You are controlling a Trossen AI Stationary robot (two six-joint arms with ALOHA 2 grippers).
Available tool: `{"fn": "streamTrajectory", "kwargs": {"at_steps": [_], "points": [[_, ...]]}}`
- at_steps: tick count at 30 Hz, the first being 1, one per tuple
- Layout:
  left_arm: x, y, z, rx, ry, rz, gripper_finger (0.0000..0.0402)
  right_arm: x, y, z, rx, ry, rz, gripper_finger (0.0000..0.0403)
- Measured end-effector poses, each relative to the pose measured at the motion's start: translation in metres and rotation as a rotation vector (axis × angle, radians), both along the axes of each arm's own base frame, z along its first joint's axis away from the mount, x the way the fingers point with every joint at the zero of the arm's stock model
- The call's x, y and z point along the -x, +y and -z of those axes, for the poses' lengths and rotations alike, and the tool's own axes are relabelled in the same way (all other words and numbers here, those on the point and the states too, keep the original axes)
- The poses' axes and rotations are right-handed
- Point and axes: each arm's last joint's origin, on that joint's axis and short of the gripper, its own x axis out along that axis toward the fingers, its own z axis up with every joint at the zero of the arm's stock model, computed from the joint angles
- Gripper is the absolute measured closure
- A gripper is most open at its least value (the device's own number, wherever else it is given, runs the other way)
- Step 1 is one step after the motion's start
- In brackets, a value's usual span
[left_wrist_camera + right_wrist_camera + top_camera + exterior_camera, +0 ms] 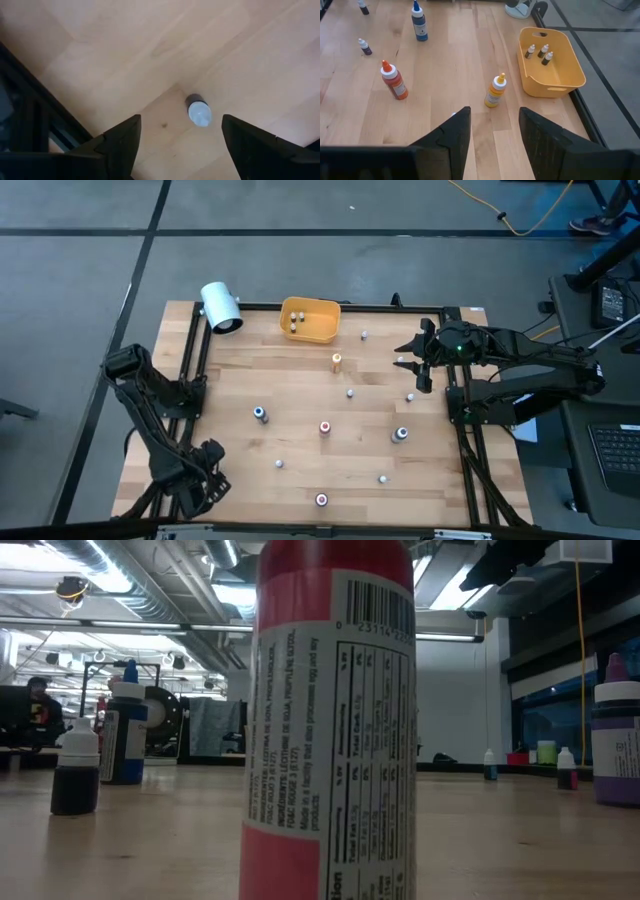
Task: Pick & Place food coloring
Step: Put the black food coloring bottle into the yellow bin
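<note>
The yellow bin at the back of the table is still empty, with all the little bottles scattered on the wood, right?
Not quite. The yellow bin already holds three small bottles, as the right wrist view shows; the high view shows them too. The other bottles do stand scattered on the wooden table.

**Table point(240, 370) contents, by count.** One yellow bin point(325, 332) holds three small dropper bottles point(540, 51). Outside the bin stand five larger bottles: two red-capped bottles point(325, 427), one orange-capped bottle point(336, 360), one blue-capped bottle point(259, 414) and one dark-bodied bottle point(399, 434). There are also six small loose bottles point(349, 392); one of these, to the right of the bin, is only partly distinct. One white cylinder point(220, 307) lies left of the bin. Two arms are present, each with one claw: the left claw point(180, 125) and the right claw point(495, 120).
</note>
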Motion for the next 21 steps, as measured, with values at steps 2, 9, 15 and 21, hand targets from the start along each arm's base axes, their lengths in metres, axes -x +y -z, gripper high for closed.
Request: {"fn": "streamTrajectory", "kwargs": {"at_steps": [2, 9, 15, 21], "points": [[0.000, 0.000, 0.005, 0.014, -0.009, -0.002, 0.0135, 0.000, 0.000, 0.000, 0.000, 0.000, 0.000, 0.0234], [-0.001, -0.001, 0.021, 0.069, -0.073, -0.003, 0.0137, 0.000, 0.000, 0.000, 0.000, 0.000, 0.000, 0.0234], [0.002, 0.005, 0.032, 0.060, -0.051, -0.004, 0.0149, 0.000, 0.000, 0.000, 0.000, 0.000, 0.000, 0.0234], [0.002, 0.005, 0.033, 0.068, -0.064, -0.004, 0.0186, 0.000, 0.000, 0.000, 0.000, 0.000, 0.000, 0.0234]]}}
